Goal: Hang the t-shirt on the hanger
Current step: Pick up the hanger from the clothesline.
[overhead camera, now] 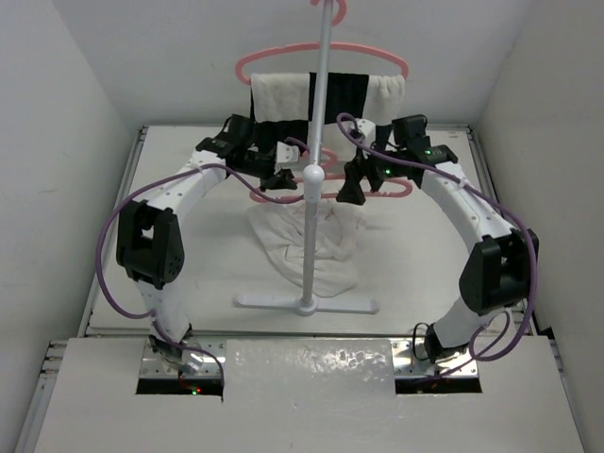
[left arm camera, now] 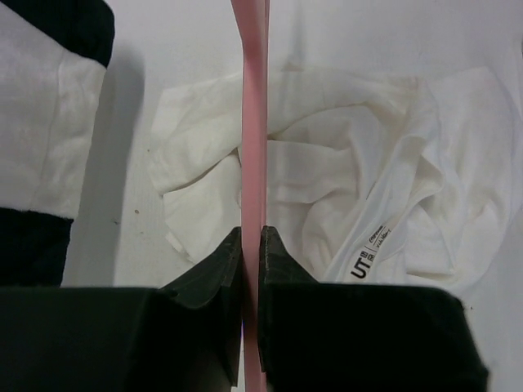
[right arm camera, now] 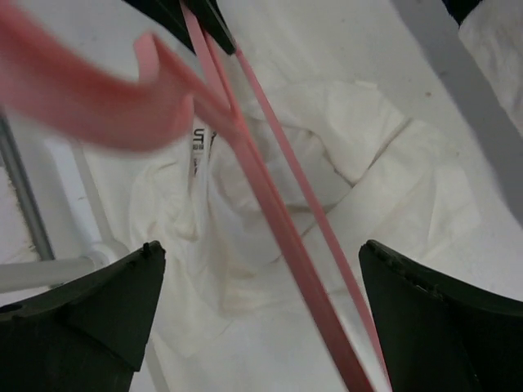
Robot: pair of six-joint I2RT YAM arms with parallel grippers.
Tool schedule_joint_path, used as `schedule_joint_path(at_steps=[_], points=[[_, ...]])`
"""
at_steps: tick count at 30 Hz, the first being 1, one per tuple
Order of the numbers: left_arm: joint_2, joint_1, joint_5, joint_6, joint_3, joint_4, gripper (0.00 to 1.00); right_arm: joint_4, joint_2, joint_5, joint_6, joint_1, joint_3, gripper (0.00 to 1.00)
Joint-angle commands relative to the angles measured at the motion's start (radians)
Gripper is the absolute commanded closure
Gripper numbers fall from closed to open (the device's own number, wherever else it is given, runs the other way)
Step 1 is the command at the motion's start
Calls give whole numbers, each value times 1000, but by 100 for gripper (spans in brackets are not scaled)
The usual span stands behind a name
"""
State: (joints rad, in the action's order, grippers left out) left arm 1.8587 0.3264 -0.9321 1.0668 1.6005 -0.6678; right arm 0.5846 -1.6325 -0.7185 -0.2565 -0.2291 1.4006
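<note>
The left gripper has its fingers pinched tight on the hanger and holds a thin pink bar of it. The right gripper has its fingers wide apart. The pink bars of the hanger run between them, but the fingers do not touch the bars.

The hanger is up in the air, a bit past the middle of the table and just by the white pole of the stand. The left gripper is just left of its middle and the right gripper is just right of its middle.

The t-shirt is not on the hanger. It lies crumpled on the table right under it, with the neck label showing.

Higher up on the pole hangs another pink hanger with a black-and-white cloth over it.
</note>
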Motion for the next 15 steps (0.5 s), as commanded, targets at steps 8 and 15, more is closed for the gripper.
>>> schedule_joint_path(at_steps=[8,15], points=[[7,0,-82,39,50,11,100,-23,-173,99,-125,-105,186,3],[10,-6,-129,-105,50,94,100,-57,-222,-10,-41,-105,149,83]])
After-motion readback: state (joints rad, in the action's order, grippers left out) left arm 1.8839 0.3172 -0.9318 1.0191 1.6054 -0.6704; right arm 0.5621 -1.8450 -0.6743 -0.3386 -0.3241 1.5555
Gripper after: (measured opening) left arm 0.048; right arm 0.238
